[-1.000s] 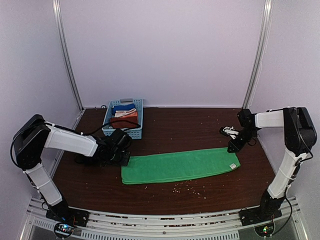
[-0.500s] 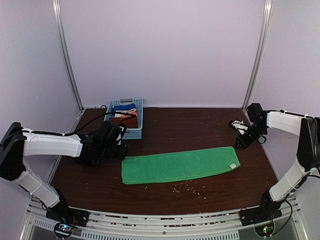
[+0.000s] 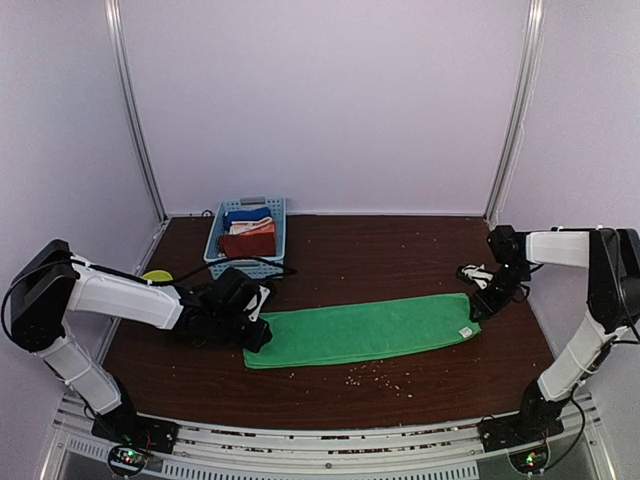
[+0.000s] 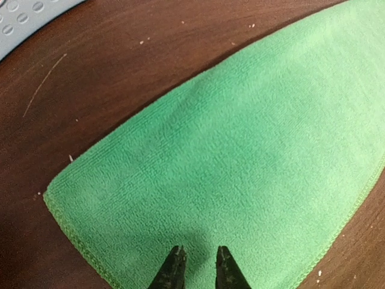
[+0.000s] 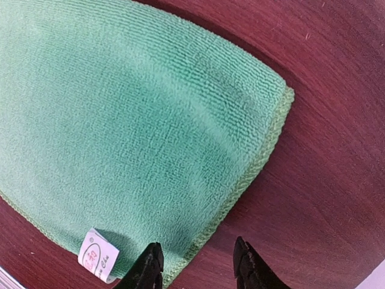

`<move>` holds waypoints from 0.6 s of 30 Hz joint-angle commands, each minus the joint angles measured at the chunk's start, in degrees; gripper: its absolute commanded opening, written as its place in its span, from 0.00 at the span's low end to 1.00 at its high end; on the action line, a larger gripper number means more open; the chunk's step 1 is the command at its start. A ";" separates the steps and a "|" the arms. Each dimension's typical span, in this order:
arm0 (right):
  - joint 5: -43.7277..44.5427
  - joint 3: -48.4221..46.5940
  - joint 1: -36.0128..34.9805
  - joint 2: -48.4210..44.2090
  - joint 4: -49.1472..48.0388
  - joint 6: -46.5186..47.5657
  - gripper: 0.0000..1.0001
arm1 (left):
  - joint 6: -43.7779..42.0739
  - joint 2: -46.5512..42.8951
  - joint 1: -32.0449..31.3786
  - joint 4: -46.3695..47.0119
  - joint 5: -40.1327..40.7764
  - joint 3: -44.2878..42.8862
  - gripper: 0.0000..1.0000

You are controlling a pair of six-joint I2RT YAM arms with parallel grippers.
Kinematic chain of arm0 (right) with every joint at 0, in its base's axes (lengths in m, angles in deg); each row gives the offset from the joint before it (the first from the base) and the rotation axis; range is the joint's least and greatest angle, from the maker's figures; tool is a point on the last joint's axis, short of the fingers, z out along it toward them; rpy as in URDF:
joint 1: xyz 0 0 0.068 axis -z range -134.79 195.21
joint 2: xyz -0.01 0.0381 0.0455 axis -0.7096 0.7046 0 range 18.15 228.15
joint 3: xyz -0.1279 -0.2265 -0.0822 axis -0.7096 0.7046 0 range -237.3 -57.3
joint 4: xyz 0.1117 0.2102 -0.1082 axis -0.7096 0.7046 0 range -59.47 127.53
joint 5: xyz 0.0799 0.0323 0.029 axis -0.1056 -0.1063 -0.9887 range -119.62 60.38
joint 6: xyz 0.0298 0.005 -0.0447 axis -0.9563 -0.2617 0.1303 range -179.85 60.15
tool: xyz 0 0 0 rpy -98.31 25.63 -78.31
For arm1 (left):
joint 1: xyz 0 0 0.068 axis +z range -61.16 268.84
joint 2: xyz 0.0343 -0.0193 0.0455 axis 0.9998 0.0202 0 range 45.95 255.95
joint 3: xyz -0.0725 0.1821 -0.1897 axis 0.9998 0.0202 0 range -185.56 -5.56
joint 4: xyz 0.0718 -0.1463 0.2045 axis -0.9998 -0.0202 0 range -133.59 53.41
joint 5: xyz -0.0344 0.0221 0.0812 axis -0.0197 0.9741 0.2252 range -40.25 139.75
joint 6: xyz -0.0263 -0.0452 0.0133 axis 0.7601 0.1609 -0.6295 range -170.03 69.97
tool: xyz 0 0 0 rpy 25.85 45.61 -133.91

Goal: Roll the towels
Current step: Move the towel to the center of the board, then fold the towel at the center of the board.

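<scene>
The green towel (image 3: 360, 330) lies flat on the table as a long folded strip. It has a white tag (image 5: 96, 256) at its right end. My left gripper (image 3: 258, 325) is low over the towel's left end (image 4: 198, 168). Its jaws (image 4: 198, 265) stand a narrow gap apart and hold nothing. My right gripper (image 3: 478, 305) is open at the right end. Its jaws (image 5: 198, 265) straddle the towel's edge (image 5: 252, 174), just above it. The rust towel (image 3: 248, 243) lies in the blue basket (image 3: 275, 265) at the back left.
The basket also holds a blue cloth (image 3: 245, 215) and a white-and-orange striped cloth (image 3: 255, 227). Its corner shows in the left wrist view (image 4: 24, 18). Crumbs (image 3: 375, 372) are scattered in front of the towel. A yellow-green object (image 3: 155, 276) lies behind my left arm.
My left gripper has moved right, from beside the basket onto the towel's left end. My right gripper has moved across to the towel's right end. The towel has not moved.
</scene>
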 commanded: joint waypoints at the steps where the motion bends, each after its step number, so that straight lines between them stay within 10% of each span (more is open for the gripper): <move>1: 0.36 -1.51 0.33 3.00 -1.38 -2.54 0.42 | -1.28 0.88 -0.10 3.60 -2.02 2.16 0.20; 18: -1.22 -2.71 0.32 9.98 -3.56 -2.43 0.26 | -1.27 1.96 -0.44 8.50 -0.98 5.24 0.18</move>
